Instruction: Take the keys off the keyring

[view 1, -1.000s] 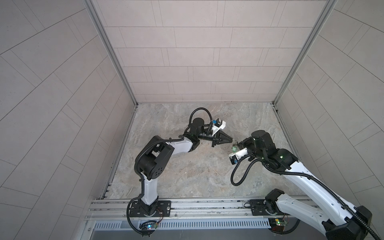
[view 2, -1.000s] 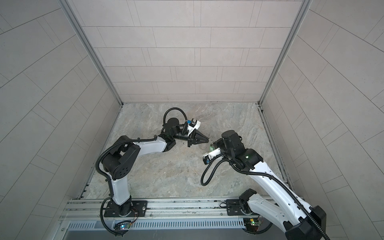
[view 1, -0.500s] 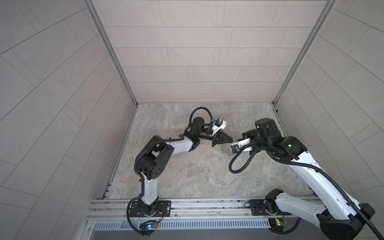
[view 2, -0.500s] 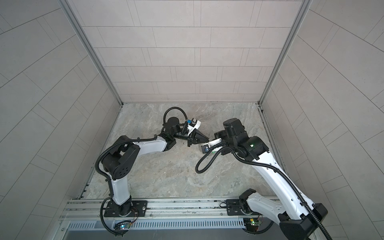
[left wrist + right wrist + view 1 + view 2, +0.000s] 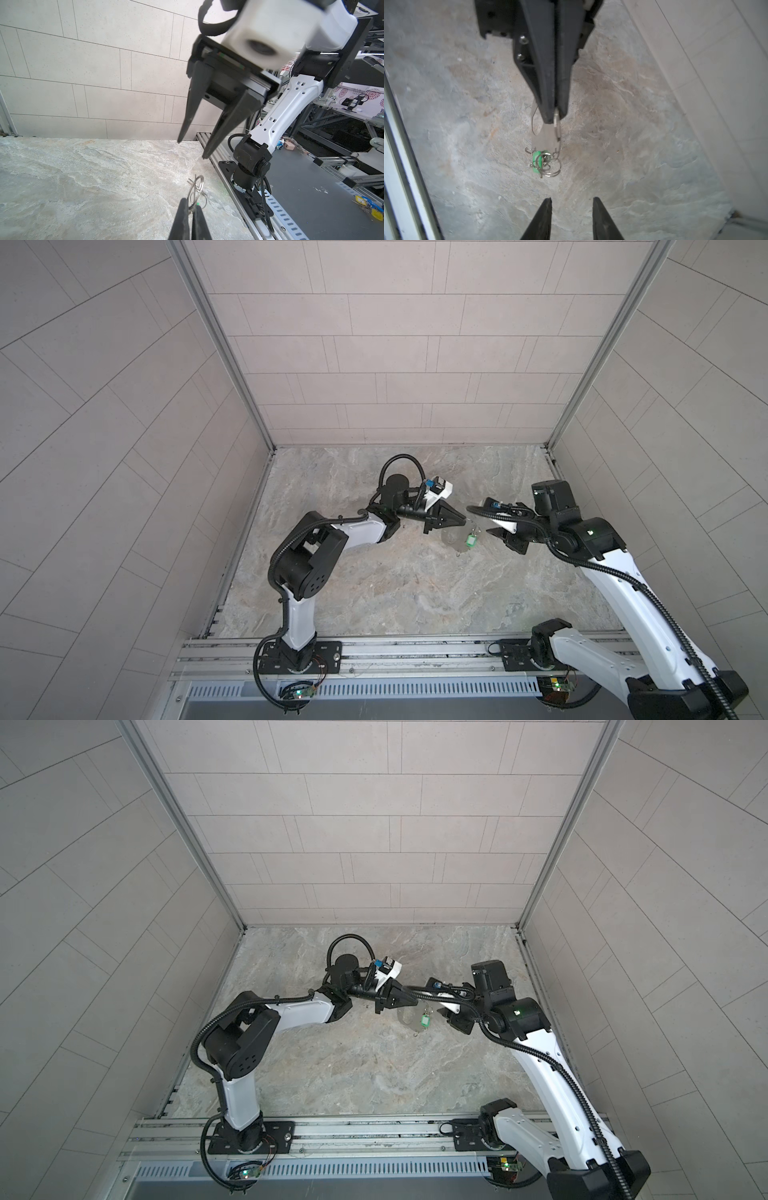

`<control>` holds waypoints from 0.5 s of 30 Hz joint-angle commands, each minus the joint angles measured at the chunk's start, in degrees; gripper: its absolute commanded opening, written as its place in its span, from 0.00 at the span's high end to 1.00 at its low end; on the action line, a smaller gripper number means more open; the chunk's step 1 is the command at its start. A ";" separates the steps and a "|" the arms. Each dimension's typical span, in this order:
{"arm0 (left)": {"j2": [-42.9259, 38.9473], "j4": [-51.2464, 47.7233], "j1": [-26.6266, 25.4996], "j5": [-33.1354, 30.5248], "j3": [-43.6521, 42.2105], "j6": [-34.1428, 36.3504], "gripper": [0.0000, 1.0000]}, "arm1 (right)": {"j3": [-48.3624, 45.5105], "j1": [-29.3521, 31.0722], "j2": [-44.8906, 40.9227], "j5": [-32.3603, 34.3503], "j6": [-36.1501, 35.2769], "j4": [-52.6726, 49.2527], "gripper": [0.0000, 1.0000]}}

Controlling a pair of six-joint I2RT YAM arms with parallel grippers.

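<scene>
One keyring point(image 5: 545, 136), one green key point(image 5: 536, 160), and two claws facing off over the table point(image 5: 643, 124)!
Left claw point(image 5: 553, 119) is clamped tight on one end of the keyring. The lone key sits in the tangle of wire loops point(image 5: 553, 171) at the other end, right by the right claw point(image 5: 572, 200), whose jaws are parted and hold nothing.

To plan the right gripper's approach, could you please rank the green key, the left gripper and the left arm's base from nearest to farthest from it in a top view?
From the right gripper:
1. green key, just ahead of it.
2. left gripper, past the key, shut on the keyring.
3. left arm's base, far off, front left.
</scene>
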 commanded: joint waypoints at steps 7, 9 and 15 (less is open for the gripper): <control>0.00 2.49 -0.39 1.29 2.45 0.09 1.00 | 3.80 -6.32 3.92 -19.21 36.53 0.10 0.64; 0.02 2.71 -0.50 1.37 2.44 0.03 1.00 | 4.35 -7.00 5.69 -20.22 37.74 -1.36 0.64; -0.07 3.23 -0.65 1.53 2.30 -0.15 1.00 | 2.79 -7.23 8.05 -21.92 36.82 -2.84 0.67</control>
